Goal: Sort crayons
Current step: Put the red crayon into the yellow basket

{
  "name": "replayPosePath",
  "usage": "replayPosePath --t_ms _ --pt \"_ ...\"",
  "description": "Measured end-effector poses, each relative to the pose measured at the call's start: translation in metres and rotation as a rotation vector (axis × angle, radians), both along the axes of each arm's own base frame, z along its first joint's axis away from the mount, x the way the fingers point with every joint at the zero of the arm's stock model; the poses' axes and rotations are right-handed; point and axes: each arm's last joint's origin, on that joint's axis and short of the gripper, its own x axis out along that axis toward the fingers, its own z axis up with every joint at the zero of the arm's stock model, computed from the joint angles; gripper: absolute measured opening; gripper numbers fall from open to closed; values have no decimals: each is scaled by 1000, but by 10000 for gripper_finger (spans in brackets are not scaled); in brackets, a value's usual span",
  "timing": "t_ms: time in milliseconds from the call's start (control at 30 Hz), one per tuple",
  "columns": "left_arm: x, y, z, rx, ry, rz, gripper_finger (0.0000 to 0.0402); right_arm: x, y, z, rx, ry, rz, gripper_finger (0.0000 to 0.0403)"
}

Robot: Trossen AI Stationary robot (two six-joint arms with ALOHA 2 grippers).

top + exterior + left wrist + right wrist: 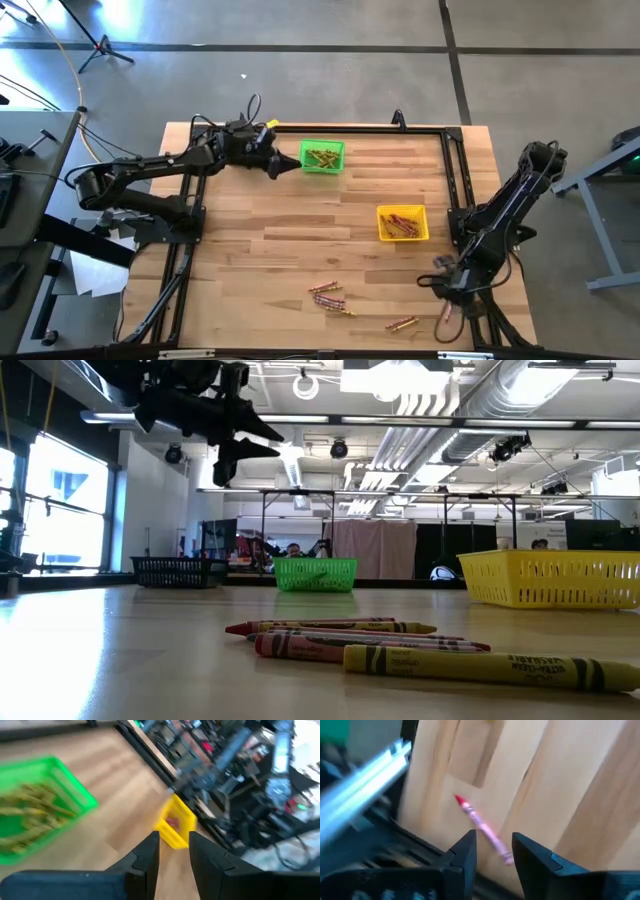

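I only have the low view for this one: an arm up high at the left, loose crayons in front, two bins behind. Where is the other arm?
Observer: The right gripper hangs low by the table's right edge, fingers open, over a lone red crayon that lies flat, not held.
Operator: What's inside the green bin?
Observer: The green bin holds yellow-gold crayons.
Operator: And the yellow one?
Observer: The yellow bin holds reddish crayons.

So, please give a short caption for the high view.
Left claw open beside the green bin; loose crayons wait near the table's front.
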Motion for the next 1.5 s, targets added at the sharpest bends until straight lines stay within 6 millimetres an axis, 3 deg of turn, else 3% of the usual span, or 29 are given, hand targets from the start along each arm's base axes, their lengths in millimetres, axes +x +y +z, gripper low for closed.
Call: replayPosePath --t_ms 133,267,467,633,933,1233,1500 --pt "9 -22 0 -33 -2 -94 92 -1 -4 -2 -78 -130 260 110" --pt "18 -50 0 -25 4 -179 92 -5 -6 -8 -139 -150 454 110" --pt "28 -92 3 6 -14 -129 92 -7 -3 -20 -100 -161 530 110" --pt "30 -115 8 23 -64 -44 92 -7 -3 -20 -98 -168 537 110" --pt "29 -142 14 62 -130 89 92 -5 -2 -22 -61 -176 556 110" --pt "26 -155 17 71 -158 137 92 16 3 -16 52 -278 520 110" --pt "25 -160 17 61 -165 141 92 12 26 -27 106 -292 570 110"
